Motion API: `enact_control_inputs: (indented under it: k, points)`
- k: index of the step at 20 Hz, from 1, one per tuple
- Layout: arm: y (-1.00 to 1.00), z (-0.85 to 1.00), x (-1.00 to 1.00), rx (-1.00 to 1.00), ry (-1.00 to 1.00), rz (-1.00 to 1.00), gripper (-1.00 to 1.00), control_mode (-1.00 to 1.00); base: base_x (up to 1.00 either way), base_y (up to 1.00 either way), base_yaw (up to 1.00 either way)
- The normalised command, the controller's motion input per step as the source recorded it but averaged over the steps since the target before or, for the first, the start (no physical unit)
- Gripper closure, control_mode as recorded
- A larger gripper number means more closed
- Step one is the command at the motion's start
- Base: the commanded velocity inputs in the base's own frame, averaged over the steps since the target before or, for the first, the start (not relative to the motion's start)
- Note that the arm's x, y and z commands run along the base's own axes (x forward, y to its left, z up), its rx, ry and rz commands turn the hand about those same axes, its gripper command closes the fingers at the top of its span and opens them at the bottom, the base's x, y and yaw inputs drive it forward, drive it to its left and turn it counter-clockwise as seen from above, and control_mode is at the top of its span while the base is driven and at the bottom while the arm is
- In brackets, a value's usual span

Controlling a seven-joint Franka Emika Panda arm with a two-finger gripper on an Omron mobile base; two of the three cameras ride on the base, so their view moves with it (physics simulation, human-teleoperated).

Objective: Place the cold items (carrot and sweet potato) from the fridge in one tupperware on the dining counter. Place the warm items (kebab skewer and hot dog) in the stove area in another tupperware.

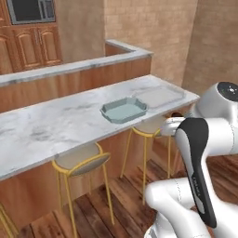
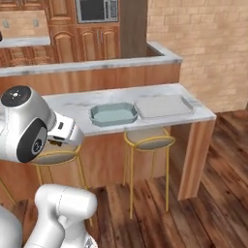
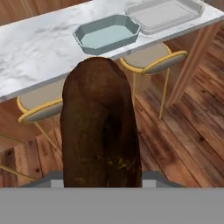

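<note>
Brick walls and wood cabinetry enclose the kitchen; a marble dining counter (image 1: 56, 123) runs across the frame on a wood-panelled front, with plank flooring below. At upper left in the left base view, a microwave (image 1: 30, 10) sits above cabinet doors. Beneath the counter stands a yellow-framed stool (image 1: 81, 162) on the left, with a second stool (image 1: 148, 128) further right, under the containers. On the counter, right of centre, rests a teal tupperware (image 1: 123, 110), eight-sided and upright. Just beside it, toward the counter's right end, lies a clear tupperware (image 1: 160, 96), flat and shallow; whether the two touch cannot be told. Neither visibly contains anything.

In the hand view, a dark brown hot dog (image 3: 100, 127) stands close before the camera, rising from the bottom edge with the counter beyond it. The gripper (image 3: 103, 181) is closed on this hot dog, its fingertips hidden behind it. It is held short of the counter, above the floor.
</note>
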Motion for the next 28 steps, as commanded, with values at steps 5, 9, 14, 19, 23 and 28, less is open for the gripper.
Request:
enact_control_inputs:
  k: [5, 9, 14, 19, 23, 28]
  points:
    - [0.00, 0.00, 0.00, 0.00, 0.00, 0.00, 1.00, 1.00, 0.81, -0.60, 0.48]
    - [0.00, 0.00, 0.00, 0.00, 0.00, 0.00, 1.00, 1.00, 0.81, -0.61, 0.47]
    - [0.00, 0.00, 0.00, 0.00, 0.00, 0.00, 1.00, 1.00, 0.72, -0.73, 0.39]
    - [0.00, 0.00, 0.00, 0.00, 0.00, 0.00, 1.00, 1.00, 0.94, -0.43, 0.29]
    - [-0.23, -0.25, 1.00, 0.04, 0.22, 0.26, 1.00, -1.00, 0.00, 0.00, 0.00]
    - [0.00, -0.65, 0.99, -0.01, 0.36, 0.23, 1.00, -1.00, 0.00, 0.00, 0.00]
